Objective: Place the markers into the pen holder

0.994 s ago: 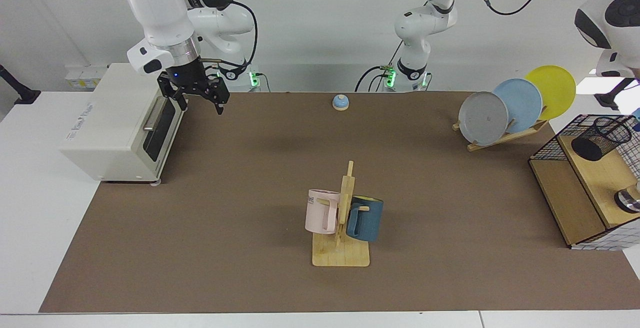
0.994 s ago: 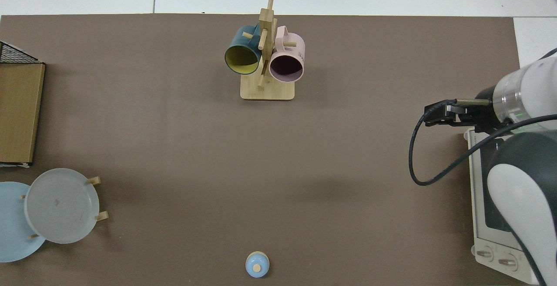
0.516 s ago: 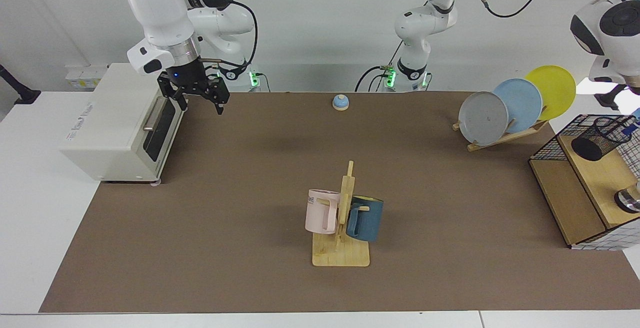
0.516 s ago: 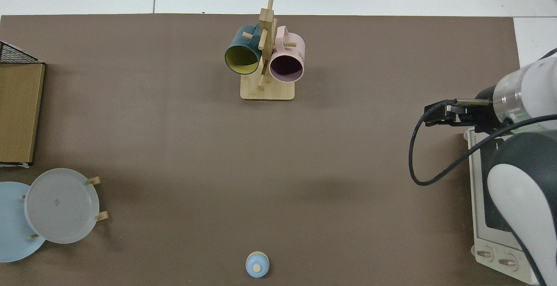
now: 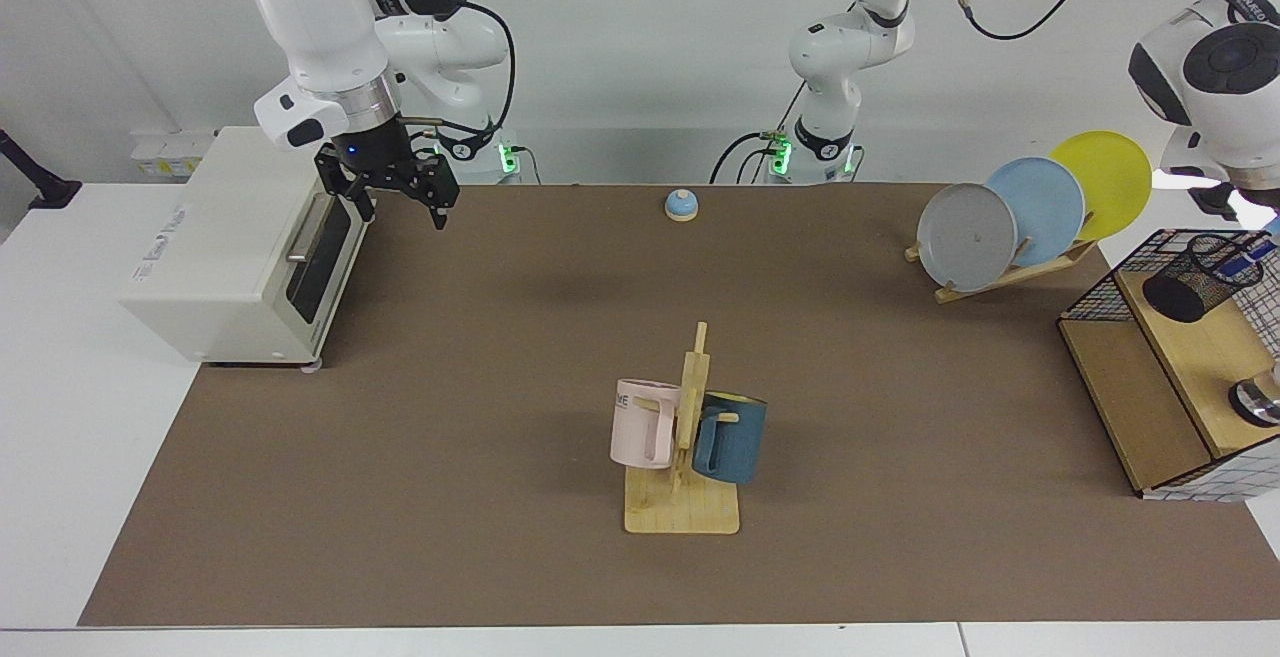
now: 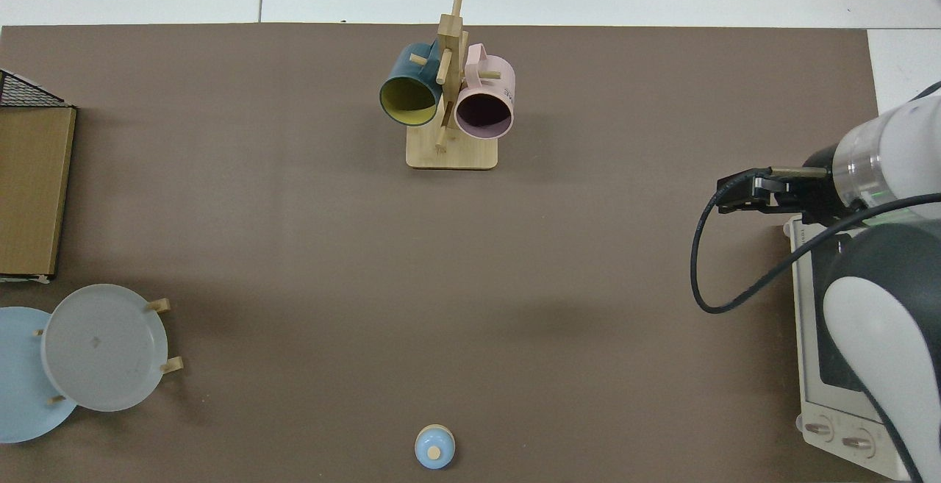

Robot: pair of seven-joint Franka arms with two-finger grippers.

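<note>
The pen holder [image 5: 1200,277], a small black mesh cup, stands on a wooden shelf at the far right of the facing view. The marker [image 5: 1250,253], white with blue, shows at its mouth. How deep it sits I cannot tell. My left arm reaches over from the back to that corner. Its gripper [image 5: 1268,229] is mostly cut off by the view's right edge, just above the holder. My right gripper [image 5: 400,209] hangs open and empty beside the toaster oven's front, and it also shows in the top view [image 6: 728,201].
A white toaster oven [image 5: 240,247] stands at one table end. A wooden mug tree [image 5: 685,437] carries a pink and a dark blue mug. A plate rack [image 5: 1010,217], a small blue bell [image 5: 681,204] and a black wire-grid frame [image 5: 1100,287] around the shelf are also here.
The left arm's wrist has drifted slightly toward the table's middle, and the marker's white and blue now shows at the holder's mouth. The right arm has not moved.
</note>
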